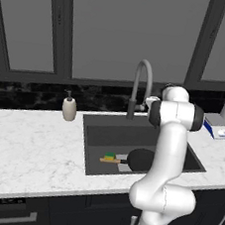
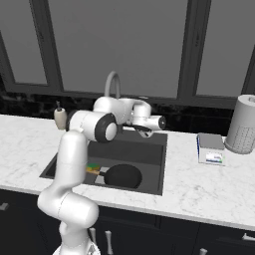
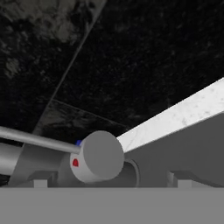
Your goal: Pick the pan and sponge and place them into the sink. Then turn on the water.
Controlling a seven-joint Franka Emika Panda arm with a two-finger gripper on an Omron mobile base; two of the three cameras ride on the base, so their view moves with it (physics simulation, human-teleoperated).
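Observation:
The black pan (image 1: 139, 159) lies in the dark sink (image 1: 112, 134), its wooden handle pointing left. The green and yellow sponge (image 1: 110, 157) sits just behind the handle. From the right, the pan (image 2: 123, 176) and sponge (image 2: 92, 168) rest on the sink (image 2: 147, 152) floor. My gripper (image 2: 144, 129) hovers over the back rim at the base of the arched faucet (image 2: 112, 82). In the hand view the gripper (image 3: 111, 181) is open, and the faucet's round valve cap (image 3: 103, 156) and thin lever (image 3: 35, 139) are close ahead. No water is in view.
A beige soap dispenser (image 1: 69, 108) stands on the marble counter (image 1: 30, 144) left of the sink. To the right are a paper towel roll (image 2: 242, 124) and a small blue and white box (image 2: 210, 148). Dark backsplash and windows rise behind.

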